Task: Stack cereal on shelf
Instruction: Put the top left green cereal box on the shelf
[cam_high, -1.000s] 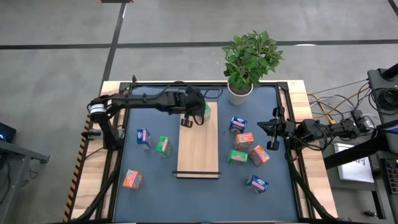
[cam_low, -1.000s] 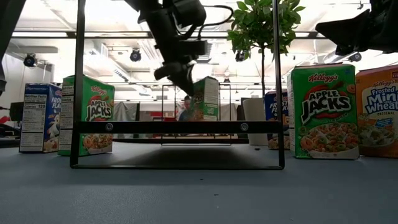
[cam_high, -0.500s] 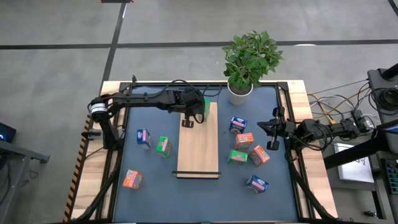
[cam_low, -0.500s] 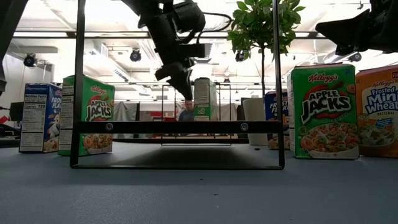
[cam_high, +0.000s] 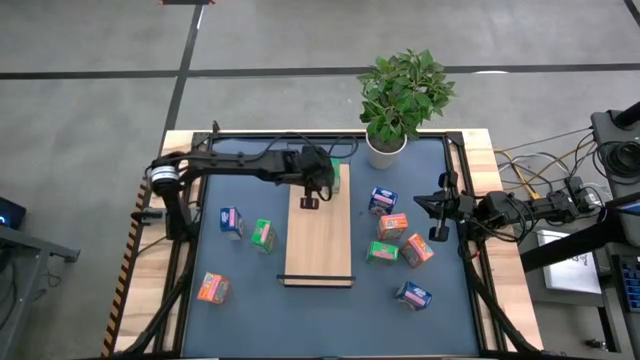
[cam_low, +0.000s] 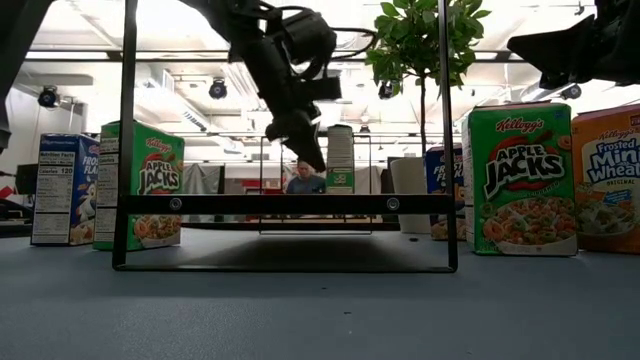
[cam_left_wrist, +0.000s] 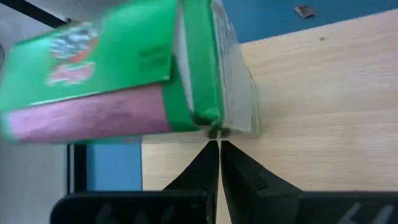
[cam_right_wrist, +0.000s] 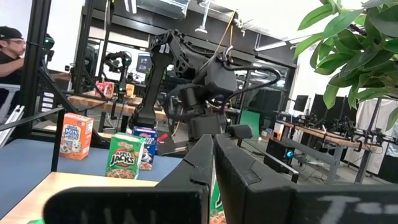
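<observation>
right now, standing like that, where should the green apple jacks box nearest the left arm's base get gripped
Grip the green box across its two narrow side faces, coming down from above. It stands upright on the mat, top edge free, a blue box close on one side only. The left gripper is nearest, over the shelf.

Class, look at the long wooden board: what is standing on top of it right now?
One green cereal box stands at the far end of the board, beside the left end effector. The rest of the board is bare. The arm hides part of the box from above.
</observation>
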